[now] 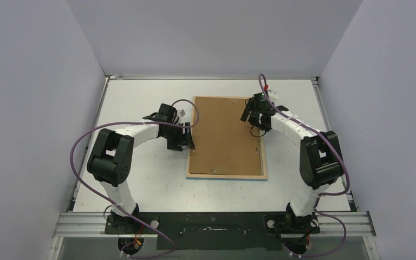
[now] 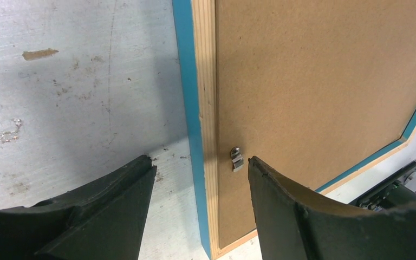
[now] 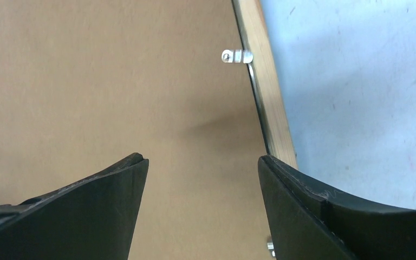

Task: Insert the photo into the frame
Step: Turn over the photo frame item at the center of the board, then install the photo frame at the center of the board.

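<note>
The left tool (image 2: pixel 200 162) has its fingers apart, straddling the left rail of the frame (image 1: pixel 227 176): one finger over the surface (image 1: pixel 141 184), the other over the brown backing board (image 1: pixel 225 135) beside a metal clip (image 2: pixel 236 158). The right tool (image 3: pixel 200 160) is also spread, gripping nothing, above the board near the right rail. The frame lies face down at mid-surface, wood-coloured back up, with the board seated inside it
</note>
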`<state>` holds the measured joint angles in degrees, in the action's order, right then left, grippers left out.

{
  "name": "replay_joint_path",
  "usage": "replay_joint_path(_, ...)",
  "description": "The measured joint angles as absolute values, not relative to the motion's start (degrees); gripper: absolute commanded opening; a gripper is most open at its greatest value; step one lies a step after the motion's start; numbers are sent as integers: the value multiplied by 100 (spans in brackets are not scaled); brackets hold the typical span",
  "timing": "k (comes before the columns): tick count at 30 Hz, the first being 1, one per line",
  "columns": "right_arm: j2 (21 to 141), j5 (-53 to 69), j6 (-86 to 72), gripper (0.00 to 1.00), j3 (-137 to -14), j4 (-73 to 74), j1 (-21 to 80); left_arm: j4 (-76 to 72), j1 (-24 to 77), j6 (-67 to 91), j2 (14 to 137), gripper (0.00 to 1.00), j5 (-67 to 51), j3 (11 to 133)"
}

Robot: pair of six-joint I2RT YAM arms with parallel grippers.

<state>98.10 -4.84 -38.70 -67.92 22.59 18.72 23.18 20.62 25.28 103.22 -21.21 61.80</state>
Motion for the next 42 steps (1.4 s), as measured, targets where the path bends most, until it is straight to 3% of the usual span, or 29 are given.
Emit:
replay_joint_path(8,10829,-661,-4032,76,-7314,2346,1809,2370,2062,2504,10412,63,-2121,6296)
replay_joint_path(30,11837,-913,-3616,73,-8307,1597,1717,2447,2051,2482,10477,63,-2128,6366)
replay_joint_path(42,12068,-121,-3227,72,-8464,864,1529,2554,2014,2434,10525,64,-2200,6469)
